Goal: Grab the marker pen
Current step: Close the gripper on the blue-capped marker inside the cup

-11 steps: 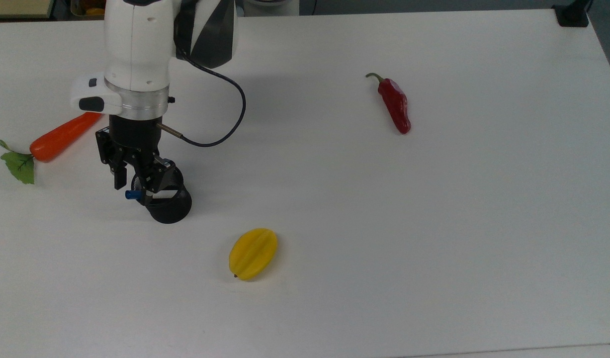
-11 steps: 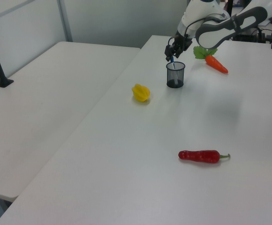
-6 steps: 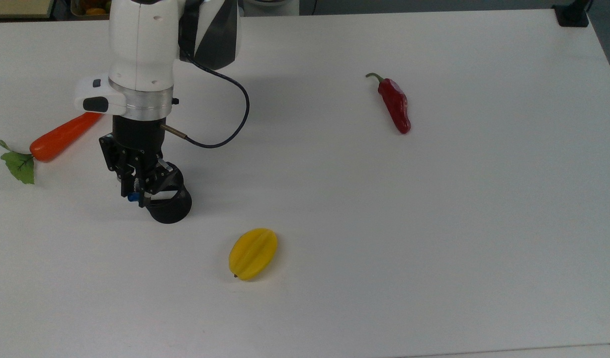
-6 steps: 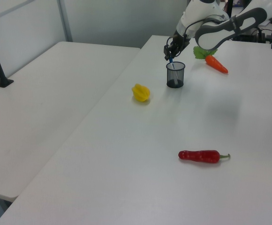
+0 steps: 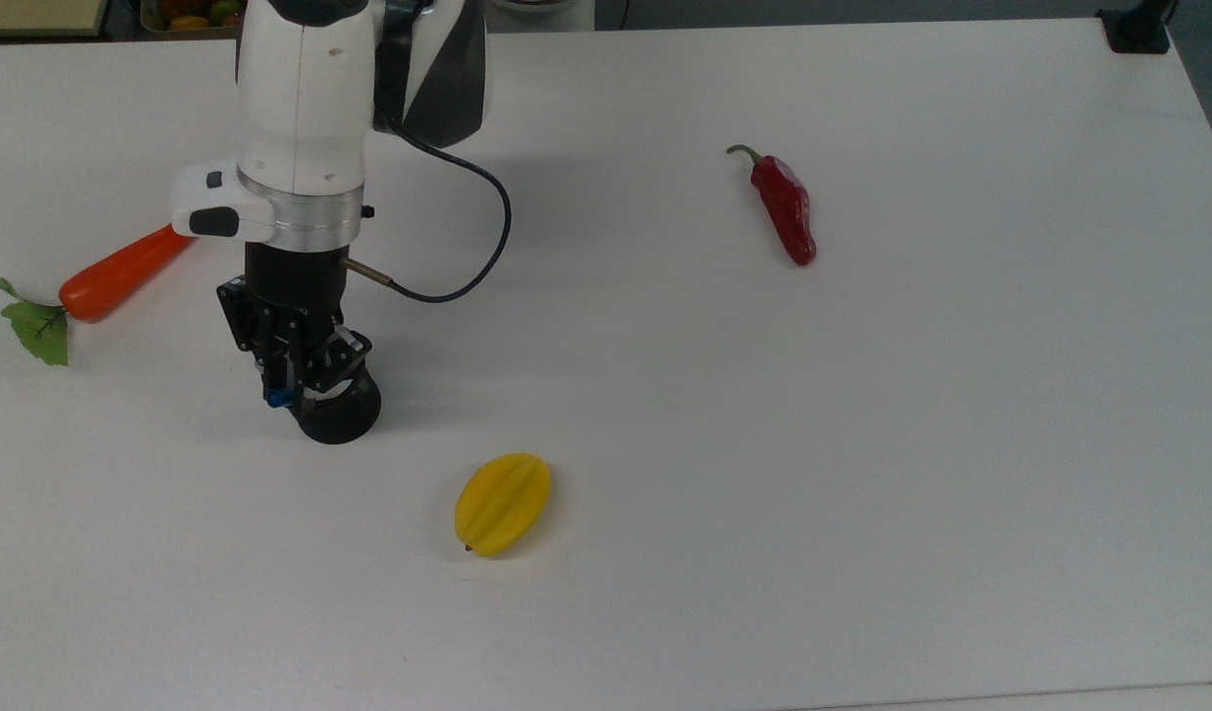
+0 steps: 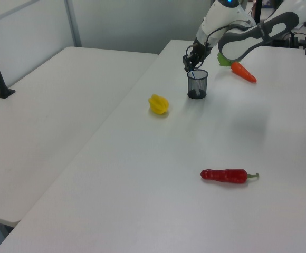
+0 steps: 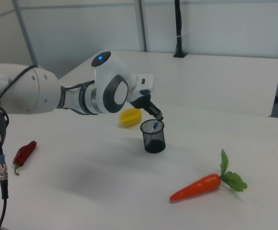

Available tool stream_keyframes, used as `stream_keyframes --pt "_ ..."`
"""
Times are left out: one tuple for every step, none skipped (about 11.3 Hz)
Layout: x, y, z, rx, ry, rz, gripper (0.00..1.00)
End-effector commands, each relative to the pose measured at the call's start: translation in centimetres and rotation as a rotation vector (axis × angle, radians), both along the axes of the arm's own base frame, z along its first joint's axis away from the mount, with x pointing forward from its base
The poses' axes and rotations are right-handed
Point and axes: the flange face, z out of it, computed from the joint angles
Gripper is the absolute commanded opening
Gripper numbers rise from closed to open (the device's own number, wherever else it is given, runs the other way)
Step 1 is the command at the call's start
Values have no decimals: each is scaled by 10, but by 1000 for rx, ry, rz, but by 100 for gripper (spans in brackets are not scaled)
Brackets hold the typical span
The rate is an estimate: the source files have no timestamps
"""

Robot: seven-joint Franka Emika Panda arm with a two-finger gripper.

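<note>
Closing on the marker's blue top, the end effector hangs just over the rim of the black mesh cup. In the right view the marker leans inside the cup, lower end down within it. My read: the grasp is still being made, and the lift clear of the cup is left. Carrot, chilli and yellow fruit lie apart on the table.

marker pen in cup, carrot on table
</note>
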Motion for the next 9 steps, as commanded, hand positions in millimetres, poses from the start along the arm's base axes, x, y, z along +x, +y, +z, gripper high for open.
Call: stream_keyframes --pt "3 4 2 -8 -34 -1 11" --pt "3 4 3 -8 -36 -1 8" --pt "3 5 5 -7 -37 0 7" --pt "3 5 8 -5 -42 -2 6" --pt "2 6 15 -4 -50 -3 6" --pt "1 6 26 -4 -66 -7 5" --pt "-1 5 39 -7 -83 -8 6" --pt "-3 6 55 -12 -102 -6 6" --pt "-7 3 74 -21 -126 -8 6"
